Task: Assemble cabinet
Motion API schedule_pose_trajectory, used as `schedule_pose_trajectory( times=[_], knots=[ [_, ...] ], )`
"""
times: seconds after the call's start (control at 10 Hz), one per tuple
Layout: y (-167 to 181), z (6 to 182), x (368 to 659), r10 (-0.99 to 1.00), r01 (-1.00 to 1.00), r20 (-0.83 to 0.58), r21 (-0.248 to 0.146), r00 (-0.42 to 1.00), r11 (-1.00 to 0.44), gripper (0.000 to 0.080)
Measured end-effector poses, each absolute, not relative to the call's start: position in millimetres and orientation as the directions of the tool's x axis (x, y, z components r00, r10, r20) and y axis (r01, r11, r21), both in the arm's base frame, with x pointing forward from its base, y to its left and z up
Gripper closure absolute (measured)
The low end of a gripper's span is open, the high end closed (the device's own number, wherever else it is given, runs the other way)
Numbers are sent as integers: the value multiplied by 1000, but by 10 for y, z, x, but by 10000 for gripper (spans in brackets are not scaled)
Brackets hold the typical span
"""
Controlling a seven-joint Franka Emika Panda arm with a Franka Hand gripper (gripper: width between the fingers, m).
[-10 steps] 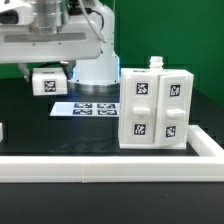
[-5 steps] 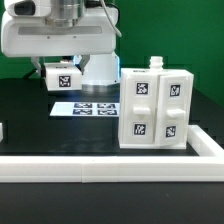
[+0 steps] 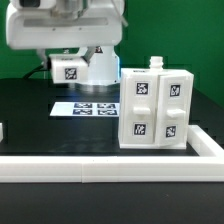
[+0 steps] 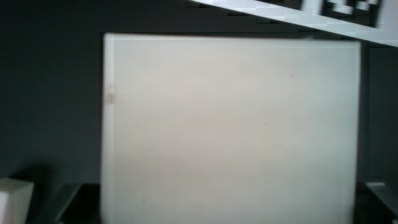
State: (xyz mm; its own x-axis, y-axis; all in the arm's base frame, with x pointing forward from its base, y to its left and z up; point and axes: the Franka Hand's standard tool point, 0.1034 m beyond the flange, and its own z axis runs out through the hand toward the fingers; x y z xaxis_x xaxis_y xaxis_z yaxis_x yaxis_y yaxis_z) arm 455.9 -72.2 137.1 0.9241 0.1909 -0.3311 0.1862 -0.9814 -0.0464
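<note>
The white cabinet body (image 3: 153, 105) stands upright on the black table at the exterior view's right, with several tags on its front and a small knob on top. My gripper (image 3: 67, 58) is mostly hidden under the large white wrist housing. It is shut on a small white cabinet panel (image 3: 67, 71) with one tag and holds it in the air, left of the body and above the marker board. In the wrist view the panel (image 4: 231, 130) fills most of the picture between the dark fingers (image 4: 64, 204).
The marker board (image 3: 88, 108) lies flat on the table below the held panel. A long white border rail (image 3: 110, 165) runs along the front and up the right side. A small white piece (image 3: 2, 131) shows at the left edge. The robot base (image 3: 100, 68) stands behind.
The gripper has risen with the panel and shifted a little to the exterior view's right. The cabinet body has not moved.
</note>
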Motion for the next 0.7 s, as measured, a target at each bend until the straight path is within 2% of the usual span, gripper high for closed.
schedule_pose_trajectory(
  times=[0.2, 0.6, 0.7],
  knots=[
    [-478, 1521, 4655, 165, 164, -329, -30, 930, -986, 235],
    [159, 1911, 4996, 47, 64, -342, 38, 938, -997, 235],
    [213, 1952, 5088, 46, 58, -332, 25, 942, -998, 235]
  ],
)
